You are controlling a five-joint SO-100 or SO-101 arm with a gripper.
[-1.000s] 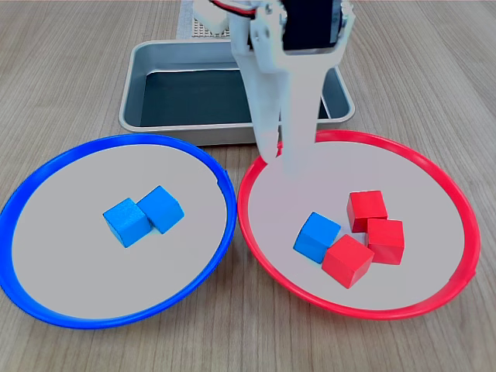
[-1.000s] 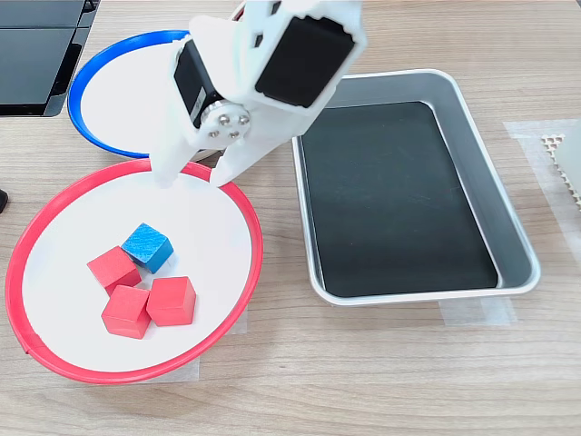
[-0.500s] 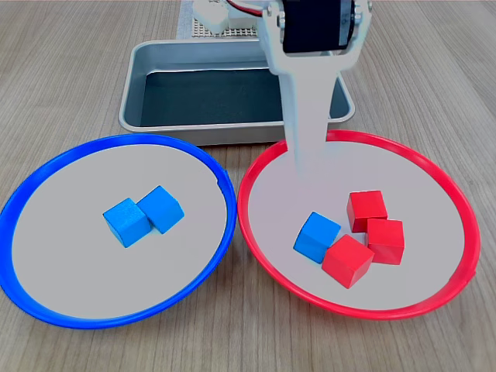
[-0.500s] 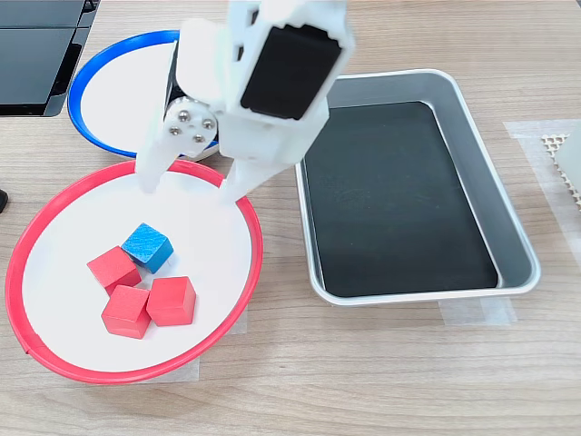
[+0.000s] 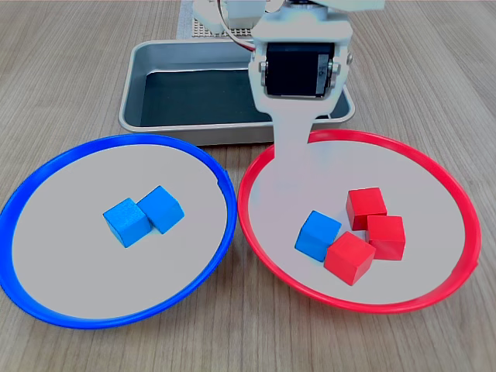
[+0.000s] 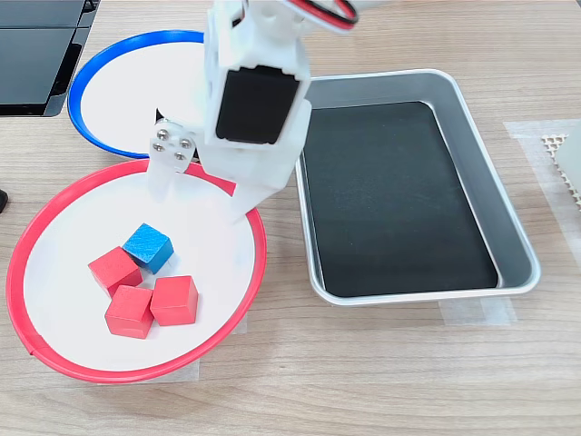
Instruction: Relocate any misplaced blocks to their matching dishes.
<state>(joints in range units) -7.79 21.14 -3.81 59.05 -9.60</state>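
Misplaced block: one blue cube [image 5: 318, 235] is seen in the red-rimmed dish [image 5: 256, 232], touching a red cube [image 5: 349, 258] in a tight cluster with two more red cubes toward the dish's near edge in the first exterior view

Tool: the gripper [image 6: 201, 194] is held above the dish's far rim, next to the metal tray [image 6: 513, 232]; its jaws are parted and nothing is held, judged from the second exterior view, where one short finger and one longer finger are seen apart

Deciding relation: the blue cube lies forward of and below the fingertips, toward the dish's middle; in the second exterior view it sits toward the lower left of the gripper. The cube is turned diagonally, so no long axis is offered, and its free faces are those away from the red cube

Destination: the blue-rimmed dish [image 5: 31, 186] already carries two blue cubes [image 5: 143, 215] near its middle

Change: against the earlier frames the gripper has come lower and turned, so that its dark motor block now faces the first exterior view squarely; the cubes have hardly moved

Judgement: a descent over the blue cube seems next
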